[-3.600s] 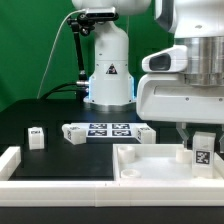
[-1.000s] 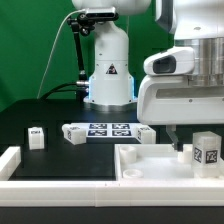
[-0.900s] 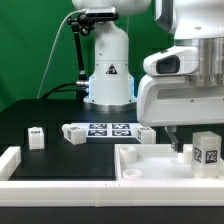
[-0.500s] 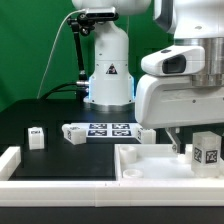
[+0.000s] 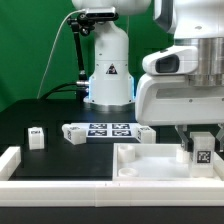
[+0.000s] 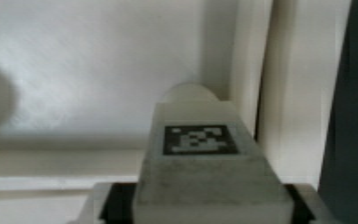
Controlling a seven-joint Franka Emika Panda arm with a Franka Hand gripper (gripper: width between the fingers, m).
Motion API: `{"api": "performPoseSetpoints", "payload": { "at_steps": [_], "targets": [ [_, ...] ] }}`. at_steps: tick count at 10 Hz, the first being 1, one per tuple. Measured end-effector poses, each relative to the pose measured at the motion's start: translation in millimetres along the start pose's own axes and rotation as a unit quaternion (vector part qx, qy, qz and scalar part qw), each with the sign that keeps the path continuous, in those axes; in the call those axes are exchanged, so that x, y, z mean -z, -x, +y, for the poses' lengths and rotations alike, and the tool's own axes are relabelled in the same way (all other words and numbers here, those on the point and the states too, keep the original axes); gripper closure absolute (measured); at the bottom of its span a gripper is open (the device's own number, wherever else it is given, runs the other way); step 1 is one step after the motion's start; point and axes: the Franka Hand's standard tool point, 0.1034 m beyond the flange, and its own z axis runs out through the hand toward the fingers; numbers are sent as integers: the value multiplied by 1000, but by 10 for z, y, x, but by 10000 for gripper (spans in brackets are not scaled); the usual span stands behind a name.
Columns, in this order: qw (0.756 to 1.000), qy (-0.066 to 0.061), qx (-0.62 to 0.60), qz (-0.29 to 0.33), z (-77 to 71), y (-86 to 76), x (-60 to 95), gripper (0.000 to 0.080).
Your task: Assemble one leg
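Note:
My gripper point(image 5: 202, 138) is shut on a leg point(image 5: 202, 151), a small white post with a black-and-white tag, and holds it upright over the right end of the large white tray-like piece point(image 5: 150, 165). In the wrist view the leg point(image 6: 197, 150) fills the middle between my dark fingers point(image 6: 119, 202), with the tray piece's white surface point(image 6: 87, 90) beneath it. I cannot tell whether the leg's lower end touches the tray piece. Another leg point(image 5: 36, 137) stands on the black table at the exterior view's left.
The marker board point(image 5: 105, 129) lies mid-table, with small white posts at its ends point(image 5: 73, 133) point(image 5: 145, 133). A white rail point(image 5: 12, 160) borders the table's front left. The robot base point(image 5: 108, 70) stands behind.
The held leg has turned about its upright axis: it showed two tagged faces at an angle half a second ago and now shows one squarely. The gripper body has turned with it.

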Motion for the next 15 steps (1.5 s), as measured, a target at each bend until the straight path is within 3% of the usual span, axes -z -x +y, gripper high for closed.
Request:
{"api": "performPoseSetpoints", "payload": {
  "at_steps": [5, 10, 12, 13, 14, 15],
  "targets": [
    [981, 4, -196, 0, 67, 20, -1, 505],
    [952, 22, -307, 3, 224, 23, 12, 497],
    [952, 22, -307, 2, 220, 26, 5, 256],
    [952, 22, -307, 2, 221, 26, 4, 256],
    [952, 22, -307, 2, 220, 27, 4, 165],
    [952, 22, -307, 2, 220, 27, 3, 165]
  ]
}}
